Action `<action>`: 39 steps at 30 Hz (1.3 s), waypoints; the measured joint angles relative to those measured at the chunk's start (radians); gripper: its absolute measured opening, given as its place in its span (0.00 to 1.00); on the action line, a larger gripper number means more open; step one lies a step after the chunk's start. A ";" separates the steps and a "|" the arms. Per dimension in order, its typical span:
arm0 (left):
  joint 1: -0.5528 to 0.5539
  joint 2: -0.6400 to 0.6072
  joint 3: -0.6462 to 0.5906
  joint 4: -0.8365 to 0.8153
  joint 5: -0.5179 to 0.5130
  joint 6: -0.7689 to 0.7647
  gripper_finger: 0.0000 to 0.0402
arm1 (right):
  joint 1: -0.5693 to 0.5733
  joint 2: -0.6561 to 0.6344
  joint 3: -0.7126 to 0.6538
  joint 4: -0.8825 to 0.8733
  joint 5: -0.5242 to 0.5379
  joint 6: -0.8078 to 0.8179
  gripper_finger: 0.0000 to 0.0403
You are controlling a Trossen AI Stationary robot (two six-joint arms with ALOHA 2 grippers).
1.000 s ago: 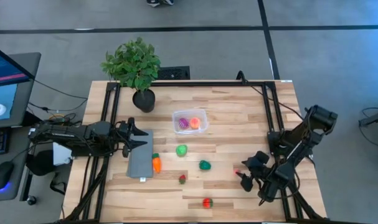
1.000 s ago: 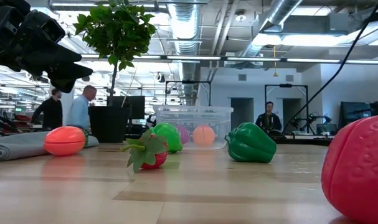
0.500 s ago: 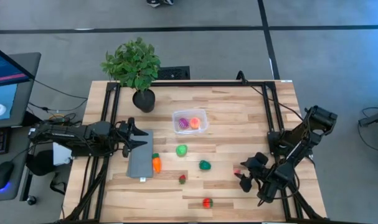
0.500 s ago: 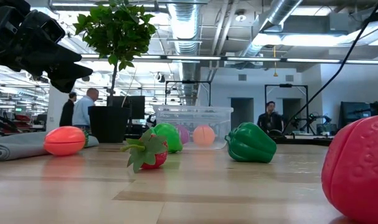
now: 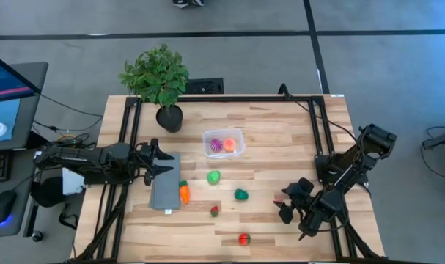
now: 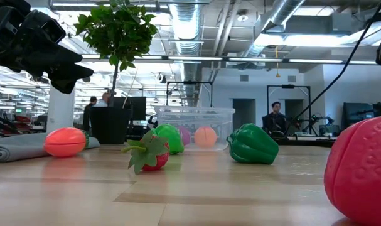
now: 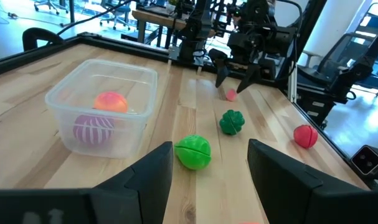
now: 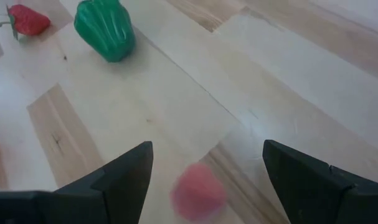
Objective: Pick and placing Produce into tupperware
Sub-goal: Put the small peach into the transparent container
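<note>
My right gripper (image 8: 207, 148) is open near the table's right side (image 5: 282, 207). Its fingers stand on either side of a small pink toy (image 8: 198, 193), which lies on the wood (image 5: 278, 201), without touching it. The clear tupperware (image 5: 223, 143) holds a purple piece (image 7: 93, 129) and an orange-peach one (image 7: 111, 101). On the table lie a green piece (image 5: 213, 177), a dark green pepper (image 5: 240, 194), a carrot (image 5: 184, 193), a strawberry (image 5: 215, 211) and a red piece (image 5: 243, 238). My left gripper (image 7: 210, 174) is open and waits over the grey slab (image 5: 163, 191).
A potted plant (image 5: 160, 81) stands at the far left corner. A black frame (image 5: 321, 139) runs along the table's edges. Bare wood (image 5: 281, 139) lies between the tub and the right arm. People show in the room behind the table (image 6: 275, 119).
My right gripper has crept a little toward the table's left, closer around the pink toy, and has stayed open. A dark part of that arm now shows at the right edge of the low view. The produce and the tub have not moved.
</note>
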State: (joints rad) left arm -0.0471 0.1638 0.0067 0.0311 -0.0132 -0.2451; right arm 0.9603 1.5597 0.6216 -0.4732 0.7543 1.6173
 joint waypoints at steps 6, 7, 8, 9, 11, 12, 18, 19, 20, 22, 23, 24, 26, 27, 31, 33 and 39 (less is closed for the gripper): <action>0.000 0.000 0.000 0.000 0.000 0.014 0.49 | 0.000 0.000 0.000 0.000 -0.025 -0.002 0.78; 0.000 0.000 0.000 0.000 0.000 0.014 0.49 | 0.000 0.000 0.000 0.000 -0.025 -0.002 0.77; 0.000 0.000 0.000 0.000 0.000 0.015 0.49 | 0.000 0.000 0.000 0.000 -0.025 -0.002 0.77; 0.000 0.000 0.000 0.000 0.000 0.015 0.49 | 0.000 0.000 0.000 0.000 -0.027 -0.002 0.77; 0.000 0.000 0.000 0.000 0.000 0.015 0.49 | -0.001 0.000 0.000 -0.001 -0.041 -0.003 0.76; 0.000 0.000 0.000 0.000 0.000 0.015 0.49 | -0.001 0.000 0.000 -0.001 -0.049 -0.003 0.76; 0.000 0.000 0.000 0.000 0.000 0.016 0.49 | -0.001 0.000 0.000 -0.001 -0.051 -0.005 0.76; 0.000 0.000 0.000 0.000 0.000 0.016 0.49 | -0.001 0.000 0.000 -0.003 -0.051 -0.005 0.76; 0.000 0.000 0.000 0.000 0.000 0.016 0.49 | -0.001 0.001 0.000 -0.004 -0.051 -0.006 0.76; 0.000 0.000 0.000 0.000 0.000 0.016 0.49 | -0.005 0.019 0.000 0.011 -0.054 -0.018 0.76; 0.000 0.000 0.000 0.000 0.000 0.016 0.49 | -0.008 0.032 0.000 0.020 -0.064 -0.021 0.76; 0.000 0.000 0.000 0.000 0.000 0.016 0.49 | -0.010 0.046 0.000 0.029 -0.077 -0.024 0.76; 0.000 0.000 0.000 0.000 0.000 0.015 0.49 | -0.019 0.083 0.002 0.047 -0.077 -0.035 0.76; 0.000 0.000 0.000 -0.001 0.000 0.015 0.49 | -0.020 0.098 0.003 0.053 -0.067 -0.036 0.76; 0.000 0.000 0.000 -0.001 0.000 0.015 0.49 | -0.007 0.142 0.023 0.047 -0.025 -0.036 0.76; 0.000 0.000 0.000 0.000 0.000 0.015 0.49 | -0.002 0.147 0.032 0.030 -0.024 -0.029 0.76; 0.000 0.000 0.000 0.000 -0.001 0.015 0.49 | 0.008 0.145 0.033 0.018 -0.033 0.002 0.76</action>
State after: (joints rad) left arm -0.0471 0.1642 0.0065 0.0307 -0.0139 -0.2304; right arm 0.9684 1.7042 0.6548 -0.4557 0.7216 1.6195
